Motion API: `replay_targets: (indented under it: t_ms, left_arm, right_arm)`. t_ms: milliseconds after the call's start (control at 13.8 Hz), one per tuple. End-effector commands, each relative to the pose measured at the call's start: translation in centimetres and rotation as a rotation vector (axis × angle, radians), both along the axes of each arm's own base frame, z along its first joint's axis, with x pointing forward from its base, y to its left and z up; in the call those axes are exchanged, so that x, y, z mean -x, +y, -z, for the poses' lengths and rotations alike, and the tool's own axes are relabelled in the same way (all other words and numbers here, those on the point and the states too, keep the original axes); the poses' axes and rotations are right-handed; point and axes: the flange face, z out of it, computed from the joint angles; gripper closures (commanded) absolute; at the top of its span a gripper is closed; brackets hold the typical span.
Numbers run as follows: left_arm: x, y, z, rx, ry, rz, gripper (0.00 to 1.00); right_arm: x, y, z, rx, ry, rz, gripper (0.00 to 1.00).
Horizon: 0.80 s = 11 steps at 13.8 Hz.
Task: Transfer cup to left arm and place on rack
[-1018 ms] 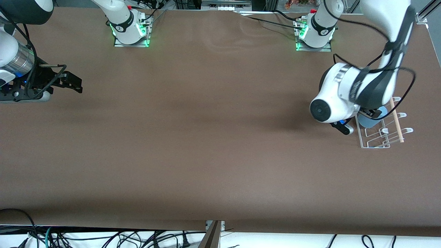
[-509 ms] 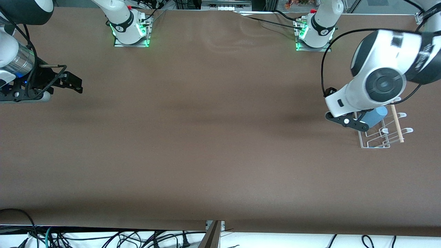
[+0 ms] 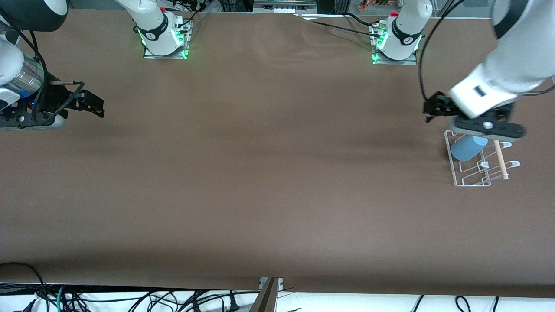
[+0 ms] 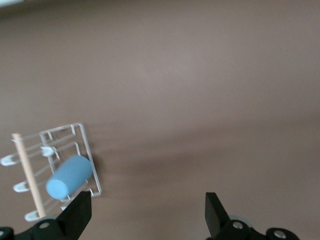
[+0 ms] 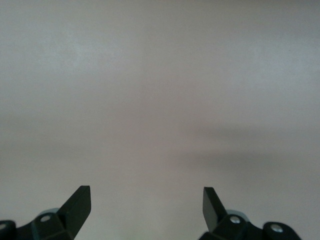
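left gripper (image 3: pixel 485 125): fingers spread wide, holding nothing, up in the air over the rack's edge toward the robot bases
cup (image 3: pixel 467 147): light blue, lying tilted on the rack, below the left gripper, not touching it
rack (image 3: pixel 472 182): white wire, wooden dowel (image 3: pixel 500 158) across it, at the left arm's end of the table
right gripper (image 3: pixel 89 104): fingers spread, empty, waiting over bare table (image 3: pixel 260 173) at the right arm's end, well apart from cup

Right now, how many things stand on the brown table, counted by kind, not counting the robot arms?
Light-blue plastic cup: 1, lying tilted on the rack
White wire drying rack with a pale wooden dowel: 1
Total: 2
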Motion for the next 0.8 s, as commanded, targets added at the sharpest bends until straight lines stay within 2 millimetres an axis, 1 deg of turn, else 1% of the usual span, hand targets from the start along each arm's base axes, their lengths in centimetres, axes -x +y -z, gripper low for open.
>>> replay_targets:
  t_ms: [0,73,145,364,436,727]
  left_arm:
    - [2.8,0.9,-0.6,0.017,-0.043,-0.035,0.0]
    - [3.8,0.7,-0.2,0.015,-0.035,-0.077,0.0]
    - [3.9,0.7,0.1,0.016,-0.034,-0.12,0.0]
    - [3.9,0.5,0.5,0.032,-0.023,-0.122,0.0]
    - [4.0,0.4,0.5,0.06,-0.015,-0.127,0.0]
    - [4.1,0.9,0.7,0.084,-0.004,-0.142,0.0]
  right_arm:
    - [-0.2,0.3,-0.6,-0.02,-0.003,-0.009,0.01]
    - [-0.2,0.4,-0.5,-0.033,0.0,-0.006,0.01]
    - [-0.2,0.4,-0.6,-0.044,-0.002,-0.002,0.01]
    - [-0.2,0.5,-0.6,-0.047,-0.002,-0.005,0.01]
    - [-0.2,0.4,-0.9,-0.049,-0.007,-0.003,0.01]
    - [-0.2,0.4,-0.9,-0.049,-0.007,-0.003,0.01]
